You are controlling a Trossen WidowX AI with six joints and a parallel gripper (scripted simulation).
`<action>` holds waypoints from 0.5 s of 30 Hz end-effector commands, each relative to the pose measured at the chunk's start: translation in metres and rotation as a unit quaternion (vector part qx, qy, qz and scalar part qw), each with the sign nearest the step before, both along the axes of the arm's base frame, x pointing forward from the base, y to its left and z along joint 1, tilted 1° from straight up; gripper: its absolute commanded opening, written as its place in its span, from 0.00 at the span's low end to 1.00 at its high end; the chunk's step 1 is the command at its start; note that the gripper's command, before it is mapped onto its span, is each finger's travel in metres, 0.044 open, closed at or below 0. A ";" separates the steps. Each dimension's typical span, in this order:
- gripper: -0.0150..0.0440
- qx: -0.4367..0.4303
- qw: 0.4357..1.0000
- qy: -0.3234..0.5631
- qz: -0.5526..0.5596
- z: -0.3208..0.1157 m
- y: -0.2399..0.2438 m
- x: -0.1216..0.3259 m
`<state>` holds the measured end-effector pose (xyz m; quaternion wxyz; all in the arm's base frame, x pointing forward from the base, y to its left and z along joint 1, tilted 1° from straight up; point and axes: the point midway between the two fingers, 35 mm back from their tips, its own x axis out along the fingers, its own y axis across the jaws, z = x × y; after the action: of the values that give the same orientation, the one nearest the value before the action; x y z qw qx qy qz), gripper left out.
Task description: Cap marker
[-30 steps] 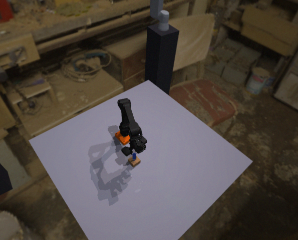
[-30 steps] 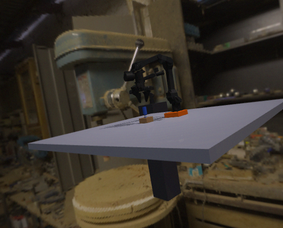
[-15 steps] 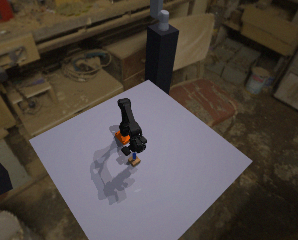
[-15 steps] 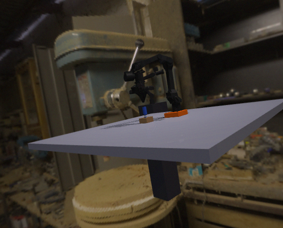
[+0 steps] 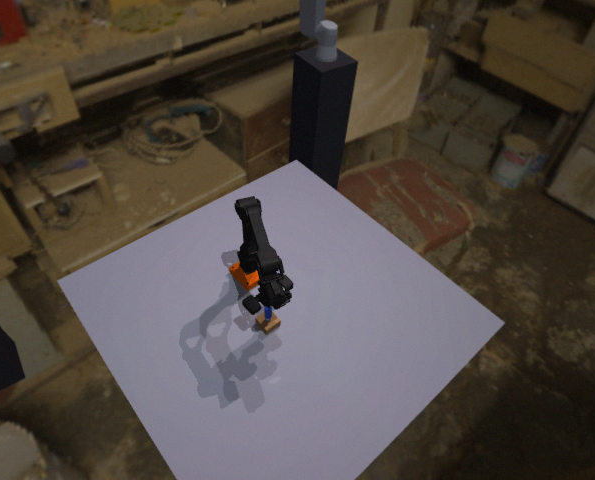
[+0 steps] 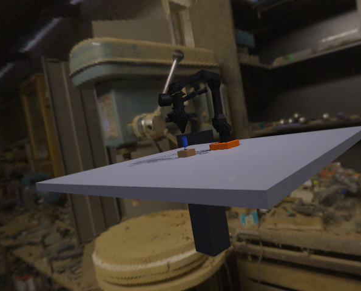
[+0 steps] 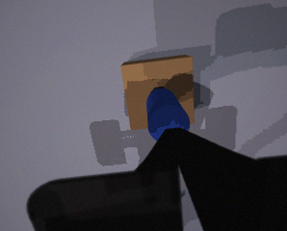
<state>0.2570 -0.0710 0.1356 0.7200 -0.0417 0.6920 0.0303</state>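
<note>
The brown holder block (image 5: 271, 329) (image 6: 185, 153) (image 7: 139, 77) lies on the table. The blue cap (image 5: 268, 312) (image 6: 184, 141) (image 7: 166, 112) sits on top of the marker, upright over the block. A short pale part of the marker (image 6: 185, 147) shows between cap and block in the exterior view. The frames do not show whether the cap is fully clicked on. My gripper (image 6: 183, 131) (image 7: 172, 136) is shut and empty, its fingertips together just above the cap's top, with a small gap in the exterior view. In the top view the fingertips are hard to make out.
The arm's orange base (image 5: 244, 276) (image 6: 224, 145) stands on the table (image 5: 369, 320) (image 6: 236, 169) behind the block. The arm arches over from the base to the block. A dark pillar (image 5: 320, 103) stands beyond the table's far corner in the top view.
</note>
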 end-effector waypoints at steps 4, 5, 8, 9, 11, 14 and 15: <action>0.25 0.000 1.000 0.002 -0.002 -0.011 0.000 0.000; 0.25 0.000 1.000 0.002 -0.002 -0.013 0.000 0.000; 0.25 0.000 1.000 0.002 -0.002 -0.018 0.000 0.000; 0.25 0.000 1.000 0.002 -0.002 -0.019 0.000 0.000; 0.25 0.000 1.000 0.002 -0.002 -0.022 0.000 0.000; 0.25 0.000 1.000 0.002 -0.002 -0.026 0.000 0.000; 0.25 0.000 1.000 0.002 -0.002 -0.027 -0.001 0.001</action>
<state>0.2589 -0.0717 0.1141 0.7219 -0.0421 0.6901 0.0295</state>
